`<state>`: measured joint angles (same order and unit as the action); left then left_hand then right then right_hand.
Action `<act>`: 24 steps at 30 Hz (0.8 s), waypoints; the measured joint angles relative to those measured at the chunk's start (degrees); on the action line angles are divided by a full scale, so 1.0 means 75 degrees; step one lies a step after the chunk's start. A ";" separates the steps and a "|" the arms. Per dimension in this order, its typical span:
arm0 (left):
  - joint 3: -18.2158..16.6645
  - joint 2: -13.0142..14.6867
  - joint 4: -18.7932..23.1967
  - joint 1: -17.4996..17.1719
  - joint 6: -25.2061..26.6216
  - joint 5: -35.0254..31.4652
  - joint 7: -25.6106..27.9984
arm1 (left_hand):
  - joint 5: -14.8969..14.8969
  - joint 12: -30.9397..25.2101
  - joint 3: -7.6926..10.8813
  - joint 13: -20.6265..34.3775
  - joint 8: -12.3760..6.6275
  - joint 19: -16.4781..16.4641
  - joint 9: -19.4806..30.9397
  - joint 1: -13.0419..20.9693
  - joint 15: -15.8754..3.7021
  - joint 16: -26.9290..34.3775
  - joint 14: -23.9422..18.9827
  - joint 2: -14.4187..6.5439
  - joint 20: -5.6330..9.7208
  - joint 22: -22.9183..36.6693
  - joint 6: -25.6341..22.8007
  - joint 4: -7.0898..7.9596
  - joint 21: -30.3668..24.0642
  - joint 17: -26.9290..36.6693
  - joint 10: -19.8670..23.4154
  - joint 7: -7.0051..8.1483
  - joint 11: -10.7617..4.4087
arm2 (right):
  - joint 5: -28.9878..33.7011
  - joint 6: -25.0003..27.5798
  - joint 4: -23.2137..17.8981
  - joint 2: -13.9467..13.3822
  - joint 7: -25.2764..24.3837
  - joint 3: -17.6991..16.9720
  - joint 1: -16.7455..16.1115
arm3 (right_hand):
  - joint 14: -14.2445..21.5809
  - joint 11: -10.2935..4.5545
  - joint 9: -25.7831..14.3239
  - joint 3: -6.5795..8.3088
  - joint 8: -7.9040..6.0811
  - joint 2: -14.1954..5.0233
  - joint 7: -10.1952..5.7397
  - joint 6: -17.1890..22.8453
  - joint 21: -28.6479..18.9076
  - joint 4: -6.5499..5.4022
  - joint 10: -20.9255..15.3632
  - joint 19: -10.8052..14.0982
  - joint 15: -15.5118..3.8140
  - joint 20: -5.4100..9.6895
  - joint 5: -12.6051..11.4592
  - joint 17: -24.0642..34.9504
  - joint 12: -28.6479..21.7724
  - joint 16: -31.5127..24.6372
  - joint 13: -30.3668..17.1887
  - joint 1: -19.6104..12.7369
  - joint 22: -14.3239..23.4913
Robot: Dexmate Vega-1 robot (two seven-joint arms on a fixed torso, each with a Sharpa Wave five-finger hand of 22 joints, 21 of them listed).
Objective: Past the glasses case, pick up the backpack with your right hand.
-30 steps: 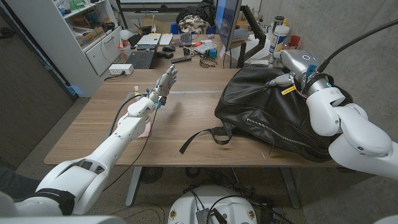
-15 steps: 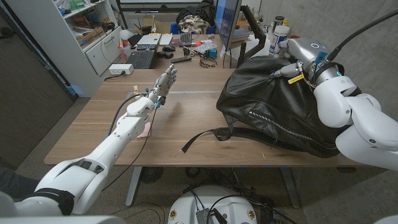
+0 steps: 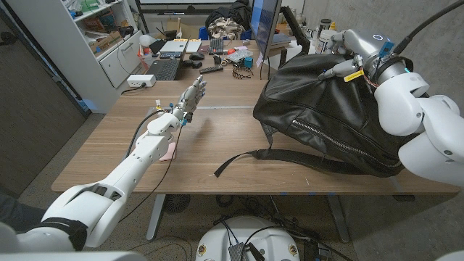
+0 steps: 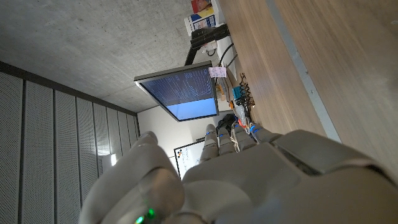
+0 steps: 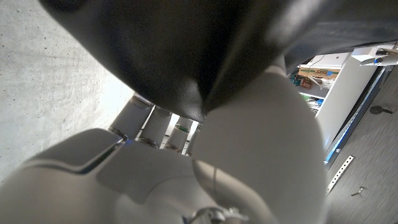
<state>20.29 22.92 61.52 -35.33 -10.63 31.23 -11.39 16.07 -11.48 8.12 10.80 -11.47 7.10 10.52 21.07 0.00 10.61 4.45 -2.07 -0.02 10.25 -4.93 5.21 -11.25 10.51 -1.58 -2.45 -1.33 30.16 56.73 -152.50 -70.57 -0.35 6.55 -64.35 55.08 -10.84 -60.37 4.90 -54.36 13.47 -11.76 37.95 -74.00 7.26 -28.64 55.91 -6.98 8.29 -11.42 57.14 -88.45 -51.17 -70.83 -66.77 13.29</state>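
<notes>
The black leather backpack (image 3: 326, 119) stands raised on the right side of the wooden table (image 3: 217, 138). My right hand (image 3: 349, 52) grips it at its top and holds that end up, while its lower part appears to touch the table. One strap (image 3: 243, 159) trails left across the wood. In the right wrist view the black backpack (image 5: 186, 50) hangs over my right hand (image 5: 249, 155). My left hand (image 3: 193, 94) is held over the table's middle left, fingers apart and pointing away, with nothing in it. The left wrist view looks over my left hand (image 4: 249, 180).
A pink object (image 3: 170, 151) lies under my left forearm. Behind the table stands a desk with a monitor (image 3: 264, 29), keyboards (image 3: 163, 69) and clutter. White drawers (image 3: 123, 54) stand at the back left. Bottles (image 3: 326, 36) stand behind the backpack.
My right hand has risen, pulling the backpack's top upward. The strap has slid right along the table. The left arm has not moved.
</notes>
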 measured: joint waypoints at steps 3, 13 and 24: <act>0.0000 -0.0002 -0.0047 0.0018 -0.0012 0.0000 -0.0021 | 0.0000 0.0000 0.0000 0.0000 0.0000 0.0000 0.0000 0.0000 0.0000 0.0000 0.0000 0.0000 0.0000 0.0000 0.0000 0.0000 0.0000 0.0000 0.0000 0.0000 0.0000 | -0.0152 0.0097 -0.0033 -0.0008 0.0117 -0.0076 0.0094 | 0.0000 0.0000 0.0000 0.0000 -0.0001 0.0000 0.0000 0.0000 -0.0059 0.0000 0.0000 -0.0015 0.0000 0.0015 0.0000 0.0000 0.0000 -0.0027 0.0000 0.0000 -0.0019; 0.0000 -0.0008 -0.0118 0.0040 -0.0038 0.0003 -0.0076 | 0.0000 0.0000 0.0000 0.0000 0.0000 0.0000 0.0000 0.0000 0.0000 0.0000 0.0000 0.0000 0.0000 0.0000 0.0000 0.0000 0.0000 0.0000 0.0000 0.0000 0.0000 | -0.0614 0.0421 -0.0122 -0.0101 0.0349 -0.0216 0.0673 | 0.0000 0.0000 -0.0002 0.0000 0.0000 0.0000 -0.0015 -0.0015 -0.0118 0.0000 0.0000 -0.0014 0.0000 0.0014 0.0000 -0.0035 0.0000 -0.0047 0.0000 0.0000 -0.0050; -0.0015 -0.0010 -0.0135 0.0042 -0.0059 0.0009 -0.0090 | 0.0000 0.0000 -0.0031 0.0000 0.0000 0.0000 0.0000 0.0000 0.0000 0.0000 0.0000 0.0000 0.0000 0.0000 0.0000 0.0032 0.0000 0.0000 0.0000 0.0000 0.0000 | -0.1191 0.0695 -0.0242 -0.0276 0.0401 -0.0355 0.1130 | 0.0000 0.0000 0.0010 0.0000 0.0000 0.0000 -0.0015 -0.0014 -0.0177 0.0000 0.0000 -0.0067 0.0000 -0.0041 0.0000 -0.0034 0.0001 -0.0128 0.0000 0.0000 -0.0083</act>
<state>20.18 22.85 60.51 -35.01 -11.07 31.29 -12.07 16.07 -11.47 7.89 10.79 -11.47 7.10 10.52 21.07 0.00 10.61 4.45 -2.07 -0.02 10.25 -4.92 5.45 -11.25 10.52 -1.58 -2.45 -1.33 21.23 61.94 -154.32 -72.64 2.66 3.89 -55.87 55.08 -10.84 -60.29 4.90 -54.36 13.47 -11.87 37.85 -75.32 7.26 -28.64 55.40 -6.98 7.98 -11.42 56.88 -88.44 -52.13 -70.83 -66.77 12.67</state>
